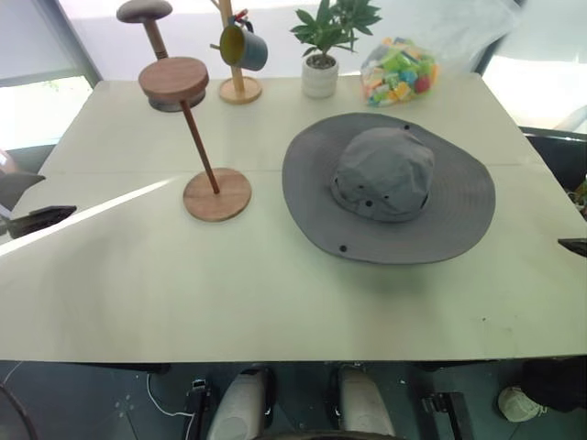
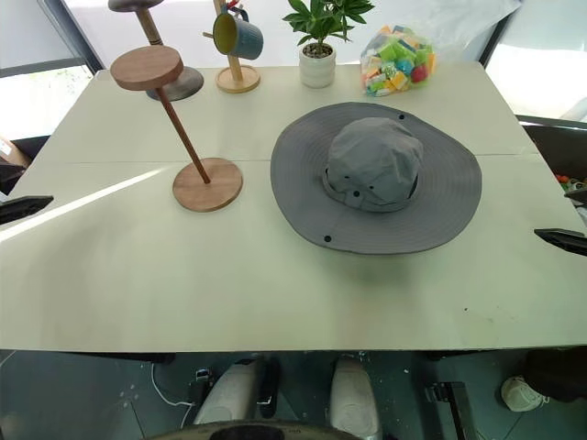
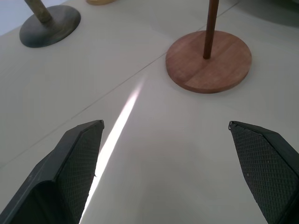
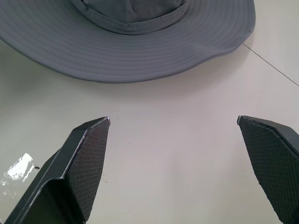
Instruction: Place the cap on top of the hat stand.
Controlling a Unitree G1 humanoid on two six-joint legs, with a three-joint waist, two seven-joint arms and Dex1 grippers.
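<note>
The cap (image 1: 389,188) is a grey fabric sun hat with a very wide, round, stitched brim lying flat and a soft domed crown, slightly dented, with small dark eyelets on its side. It rests crown up on the right half of the bench (image 1: 138,293), a pale cream surface with a thin seam running across it and a bright streak of light over its left part.

To the left of the cap, near but apart from its brim, stands the hat stand (image 1: 216,193): a light round wooden base, a thin rod, and a flat reddish-brown disc on top. Nothing sits on the disc.

Farther back along the far edge are a second stand (image 1: 145,11) with a greyish rounded top, a wooden mug tree (image 1: 237,55) carrying a cup (image 1: 244,46), a potted plant (image 1: 323,46) in a white pot and a clear bag of colourful pieces (image 1: 399,71). Bright windows lie behind.

The left hand (image 3: 163,135) hovers over bare bench with its fingers spread wide and empty, the stand's base just ahead of it. The right hand (image 4: 173,123) is likewise spread wide, gripping nothing, low over the bench near the cap's brim without touching it.
</note>
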